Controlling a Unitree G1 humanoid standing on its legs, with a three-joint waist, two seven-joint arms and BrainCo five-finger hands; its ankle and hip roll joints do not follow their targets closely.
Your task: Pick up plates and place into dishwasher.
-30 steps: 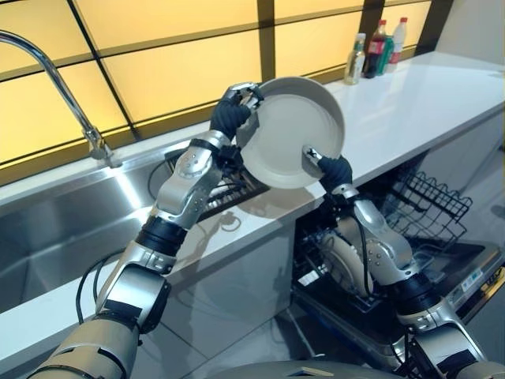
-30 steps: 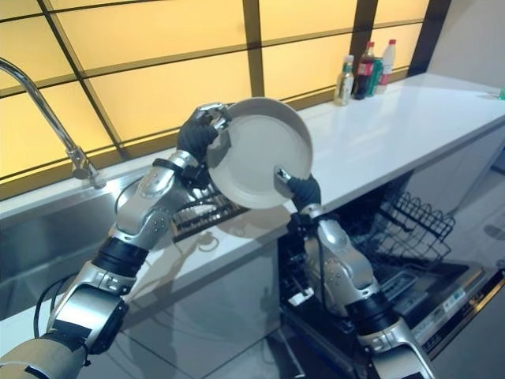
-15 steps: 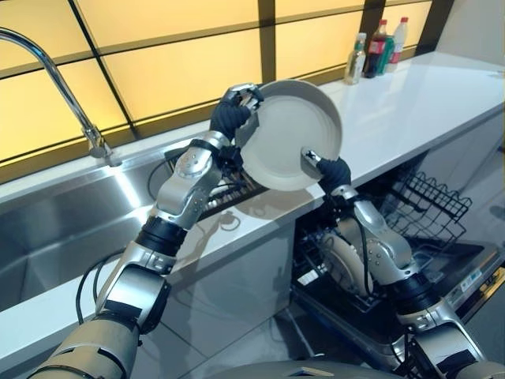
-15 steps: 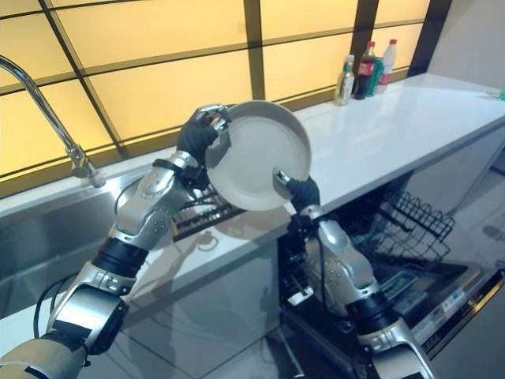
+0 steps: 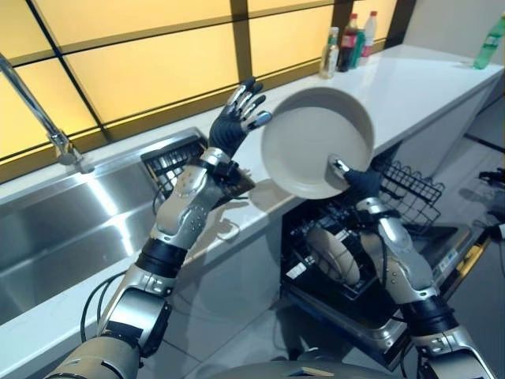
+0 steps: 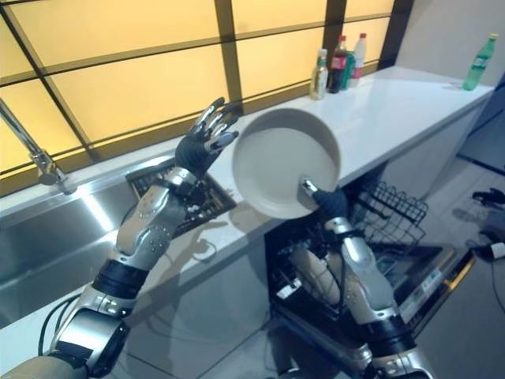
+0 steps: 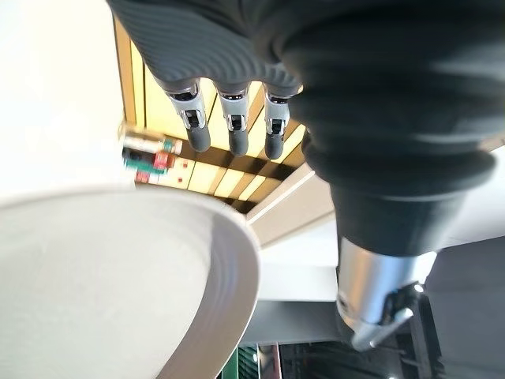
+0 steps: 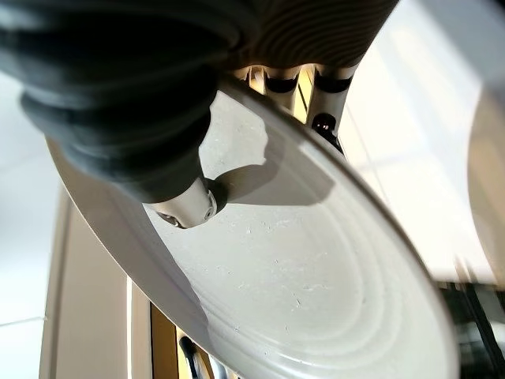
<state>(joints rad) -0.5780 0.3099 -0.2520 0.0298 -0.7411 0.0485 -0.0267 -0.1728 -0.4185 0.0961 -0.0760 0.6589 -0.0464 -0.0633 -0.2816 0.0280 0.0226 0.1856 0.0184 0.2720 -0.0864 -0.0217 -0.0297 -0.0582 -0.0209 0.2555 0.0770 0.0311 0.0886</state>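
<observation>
A round beige plate (image 5: 316, 142) is held up on edge above the counter's front, over the open dishwasher (image 5: 371, 292). My right hand (image 5: 359, 183) is shut on its lower right rim, thumb (image 8: 185, 205) on the plate's face (image 8: 300, 268) and fingers behind it. My left hand (image 5: 237, 118) is open just left of the plate, fingers (image 7: 229, 118) straight and spread, off the rim (image 7: 229, 268). Another beige plate (image 5: 331, 253) stands in the dishwasher's lower rack.
A black wire rack (image 5: 410, 189) is pulled out of the dishwasher over its lowered door (image 5: 458, 253). A dark drying rack (image 5: 170, 158) sits by the steel sink (image 5: 63, 229) and tap (image 5: 55, 134). Bottles (image 5: 343, 47) stand at the white counter's (image 5: 426, 79) back, a green one (image 5: 491, 43) far right.
My left hand has let go of the plate's rim and opened. The right hand alone now carries the plate, moved a little right. The camera has turned right.
</observation>
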